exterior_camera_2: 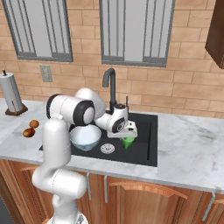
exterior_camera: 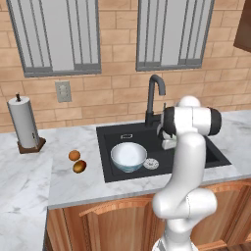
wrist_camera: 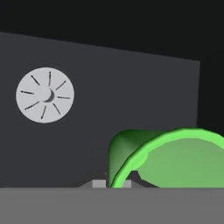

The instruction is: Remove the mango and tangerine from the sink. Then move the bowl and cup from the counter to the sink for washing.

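My fingers (exterior_camera_2: 128, 139) are closed on the rim of a green cup (exterior_camera_2: 127, 142), which hangs low inside the black sink (exterior_camera_2: 151, 144); in the hand view the cup (wrist_camera: 175, 157) sits at about 5 o'clock, its mouth turned toward me, with the silver drain (wrist_camera: 45, 95) at 10 o'clock on the dark basin floor (wrist_camera: 131, 100). The pale bowl (exterior_camera: 128, 156) rests in the sink already, at 9 o'clock from the drain (exterior_camera: 151, 163) and just beside it, so it crowds the left half of the basin. The black gooseneck tap (exterior_camera: 154, 98) rises at the sink's back edge, close behind my wrist. Out on the marble bench (exterior_camera: 73, 186), at 9 o'clock from the sink, the tangerine (exterior_camera: 74, 155) and the mango (exterior_camera: 79, 166) lie just beside each other, the mango nearer the front edge. Farther left a paper towel roll (exterior_camera: 23, 122) stands upright by the brick wall.
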Tool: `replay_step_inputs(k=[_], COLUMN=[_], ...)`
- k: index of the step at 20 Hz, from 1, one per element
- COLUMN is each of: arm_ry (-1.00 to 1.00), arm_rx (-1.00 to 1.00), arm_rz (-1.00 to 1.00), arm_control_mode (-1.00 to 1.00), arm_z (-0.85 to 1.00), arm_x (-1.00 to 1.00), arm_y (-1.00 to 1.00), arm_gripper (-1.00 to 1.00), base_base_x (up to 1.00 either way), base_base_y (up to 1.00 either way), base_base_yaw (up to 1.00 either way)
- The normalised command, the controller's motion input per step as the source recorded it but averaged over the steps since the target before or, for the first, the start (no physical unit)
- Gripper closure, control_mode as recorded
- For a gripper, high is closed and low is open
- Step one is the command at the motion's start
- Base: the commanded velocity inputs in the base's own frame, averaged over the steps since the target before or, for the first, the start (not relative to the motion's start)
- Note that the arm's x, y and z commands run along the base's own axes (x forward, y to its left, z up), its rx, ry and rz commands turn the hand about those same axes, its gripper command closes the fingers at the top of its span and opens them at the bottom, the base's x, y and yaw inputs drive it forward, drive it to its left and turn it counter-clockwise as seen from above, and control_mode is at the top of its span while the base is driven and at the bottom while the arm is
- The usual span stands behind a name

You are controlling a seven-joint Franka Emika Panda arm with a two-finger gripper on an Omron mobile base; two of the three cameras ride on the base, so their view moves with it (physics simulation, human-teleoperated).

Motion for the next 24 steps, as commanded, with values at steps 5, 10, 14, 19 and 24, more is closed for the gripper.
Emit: replay_step_inputs(k=[5,10,14,19,24], arm_ry=[0.00,0.00,0.00,0.00,0.00], arm_rx=[0.00,0.00,-0.01,0.00,-0.01], arm_rz=[0.00,0.00,0.00,0.00,0.00], arm_control_mode=[-1.00,-1.00,-1.00,-1.00,-1.00], arm_z=[-0.27,-0.25,-0.23,-0.24,-0.22], arm_x=[0.06,0.09,0.12,0.11,0.13], arm_y=[-0.06,-0.04,-0.03,-0.03,-0.03], arm_gripper=[1.00,1.00,1.00,1.00,1.00], base_base_x=[0.00,0.00,0.00,0.00,0.00], base_base_y=[0.00,0.00,0.00,0.00,0.00], base_base_yaw=[0.00,0.00,0.00,0.00,0.00])
